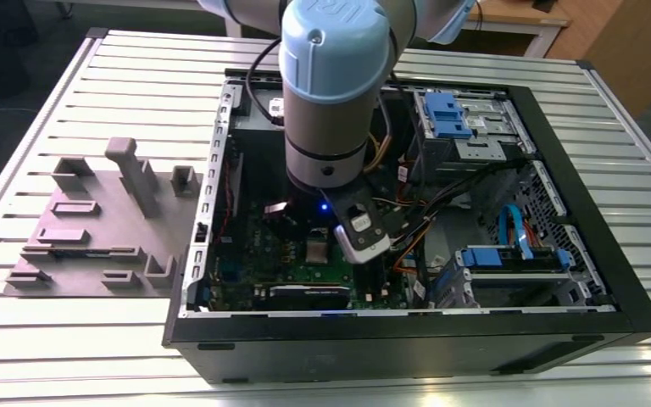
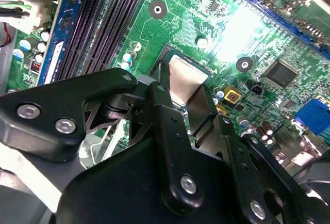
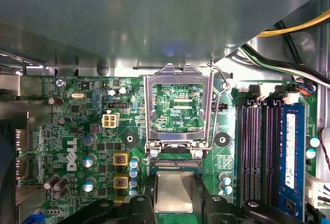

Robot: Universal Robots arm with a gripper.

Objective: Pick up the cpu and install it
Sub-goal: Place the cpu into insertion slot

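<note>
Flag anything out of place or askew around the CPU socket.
Nothing stands out. The cpu sits square in the gripper, right at the socket. The socket's metal frame stands hinged open and looks unbent.

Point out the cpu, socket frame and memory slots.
cpu [image 3: 174,192]: first wrist view, silvery top.
socket frame [image 3: 148,110]: first wrist view, whole metal frame.
memory slots [image 3: 252,152]: first wrist view, several dark slots.

Arm [image 1: 325,93]: thick round tube, pale blue end cap, silver-grey shell, black ring at the joint, small blue light [image 1: 323,204] beneath. White-and-black block [image 1: 362,236] at the wrist. Gripper [image 2: 183,97]: matte black linkage plates, silver round-head screws [image 2: 188,184] at the pivots
</note>
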